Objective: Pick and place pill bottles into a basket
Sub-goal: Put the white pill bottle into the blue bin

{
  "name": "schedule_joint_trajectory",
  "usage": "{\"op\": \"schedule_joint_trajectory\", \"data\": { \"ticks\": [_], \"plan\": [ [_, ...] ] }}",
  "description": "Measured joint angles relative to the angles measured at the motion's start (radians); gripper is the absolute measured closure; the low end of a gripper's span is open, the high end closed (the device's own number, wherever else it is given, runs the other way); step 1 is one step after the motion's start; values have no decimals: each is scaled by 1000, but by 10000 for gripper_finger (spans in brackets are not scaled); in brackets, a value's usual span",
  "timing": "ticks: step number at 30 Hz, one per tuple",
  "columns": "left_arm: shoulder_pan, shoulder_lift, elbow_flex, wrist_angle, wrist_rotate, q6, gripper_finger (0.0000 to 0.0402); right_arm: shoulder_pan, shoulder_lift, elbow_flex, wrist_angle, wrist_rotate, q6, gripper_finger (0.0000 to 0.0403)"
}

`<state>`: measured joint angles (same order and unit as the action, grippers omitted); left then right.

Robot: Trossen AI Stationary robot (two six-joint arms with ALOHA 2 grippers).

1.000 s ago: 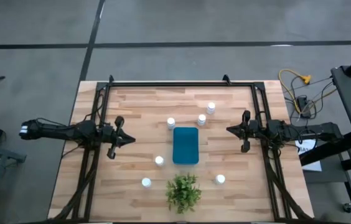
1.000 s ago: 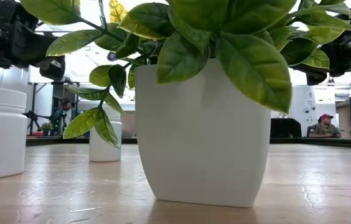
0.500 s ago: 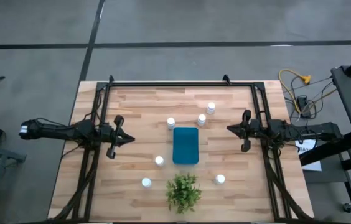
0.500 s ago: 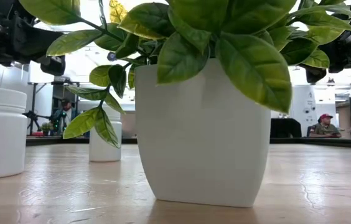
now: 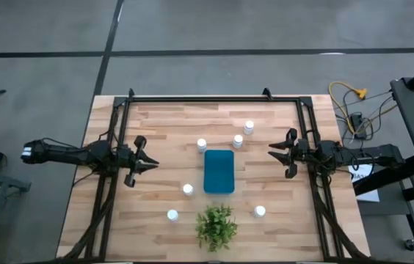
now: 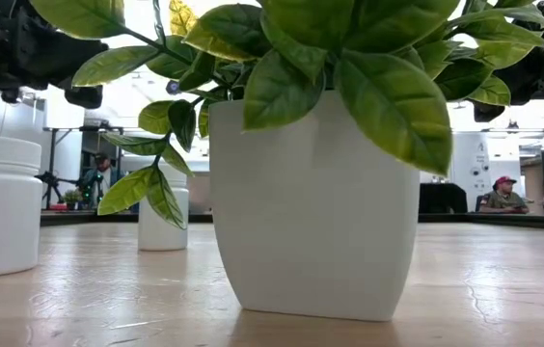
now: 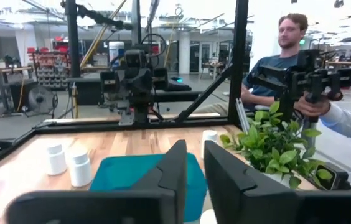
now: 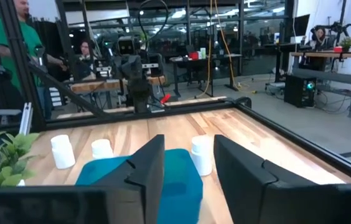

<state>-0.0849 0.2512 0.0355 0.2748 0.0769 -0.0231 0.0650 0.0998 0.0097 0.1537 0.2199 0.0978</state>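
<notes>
High view: teal basket [image 5: 219, 171] at table centre, six pill bottles [image 5: 202, 144] standing loose around it, none inside. Left gripper [image 5: 150, 165] and right gripper [image 5: 271, 152] flank it, empty, fingers slightly parted, likely staged for first picks

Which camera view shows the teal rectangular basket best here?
The high view: the teal rectangular basket with rounded corners shows whole from above, mid-table, with white pill bottles apart around it. Both wrist views catch only part of it behind that arm's dark fingers. The low view does not show it; the white-potted green plant fills that picture.
</notes>
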Motion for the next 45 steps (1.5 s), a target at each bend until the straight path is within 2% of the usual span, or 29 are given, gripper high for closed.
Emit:
{"op": "schedule_joint_trajectory", "data": {
  "ticks": [8, 13, 19, 27, 30, 35, 41, 45],
  "plan": [
    [0, 53, 30, 7, 0, 3, 256, 0, 0, 0, 44, -21, 46, 236],
    [0, 84, 52, 10, -1, 4, 219, -1, 1, 13, 29, -13, 38, 221],
    [0, 125, 83, 6, -1, 4, 214, -1, 73, 201, -135, -1, 6, 218],
    [0, 174, 108, 5, -1, 12, 213, -1, 333, 514, -474, 165, -45, 218],
    [0, 183, 105, -2, -1, 6, 214, -1, 426, 597, -497, 223, -80, 218],
    [0, 187, 105, -1, -1, 4, 213, 0, 551, 715, -498, 228, -175, 218],
    [0, 187, 104, -1, 0, 3, 214, 0, 659, 818, -538, 230, -146, 217],
    [0, 188, 104, 2, 0, 3, 214, 0, 719, 834, -586, 257, -108, 201]
  ]
}}
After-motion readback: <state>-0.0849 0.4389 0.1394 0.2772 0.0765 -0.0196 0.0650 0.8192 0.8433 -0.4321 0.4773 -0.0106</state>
